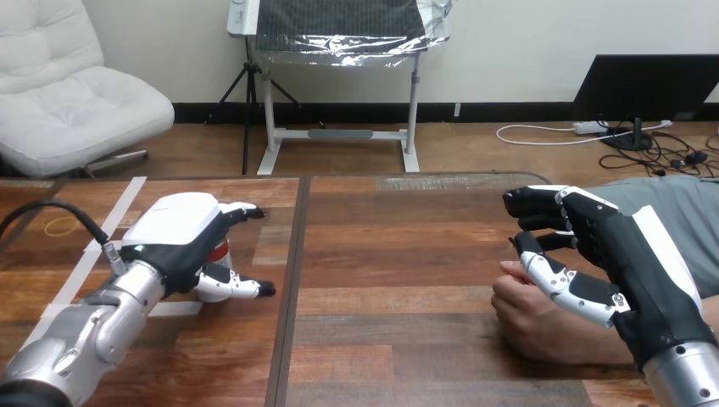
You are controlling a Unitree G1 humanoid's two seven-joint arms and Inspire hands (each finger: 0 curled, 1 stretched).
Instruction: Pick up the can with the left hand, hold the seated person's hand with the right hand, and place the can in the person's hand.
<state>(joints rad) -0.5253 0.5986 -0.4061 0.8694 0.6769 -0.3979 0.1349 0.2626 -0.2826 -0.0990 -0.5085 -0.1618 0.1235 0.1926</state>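
A red can (222,251) stands on the left part of the wooden table (398,254), mostly hidden under my left hand (174,231). That hand is open and reaches over the can, with the thumb on the near side and fingers (243,210) on the far side. At the right, the person's hand (530,315) rests on the table. My right hand (623,254) hangs just over it. Whether my right hand grips the person's hand is unclear.
A dark seam (291,280) runs front to back through the table between the two hands. White tape strips (100,246) and a yellow rubber band (61,225) lie on the left part. A black cable (59,209) arcs over my left forearm.
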